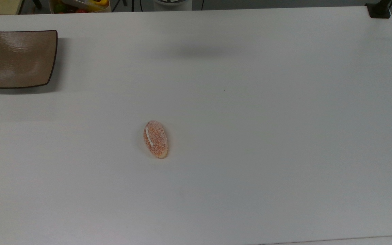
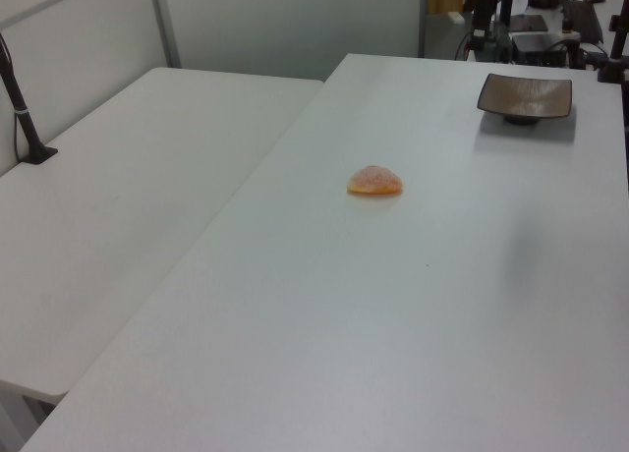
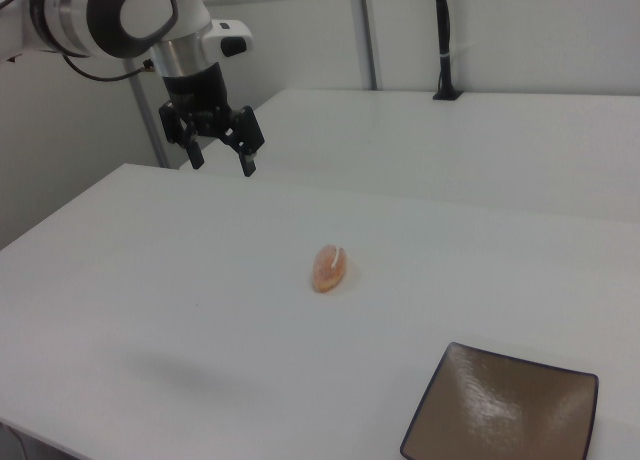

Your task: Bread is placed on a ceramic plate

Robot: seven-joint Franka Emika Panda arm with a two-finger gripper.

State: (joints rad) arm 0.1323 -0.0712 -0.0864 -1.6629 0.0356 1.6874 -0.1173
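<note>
Spanning nearly the whole top view, a white table (image 1: pixel 250 136) carries the two task items well apart from each other. A second white table (image 2: pixel 118 206) stands alongside it on the left view's left, and the right view shows that same surface behind the first, with a dark post (image 3: pixel 445 40) rising from it.

From the right view comes the Franka arm (image 3: pixel 110 15), white with dark joints, reaching in from the right view's upper left. Its black gripper (image 3: pixel 222 163) hangs above the table with the fingers spread apart, holding nothing, well clear of the bread.

Next in size, the ceramic plate (image 1: pixel 18 58) is square, glossy taupe-brown with a thin dark rim; it sits bare at the top view's upper left, and the left view shows its raised foot.

Smallest, the bread (image 1: pixel 156 139) lies on the bare tabletop near the middle, far from the plate. Its short white stripe faces up in the top view and right view; the left view gives just a low orange-tan dome.
</note>
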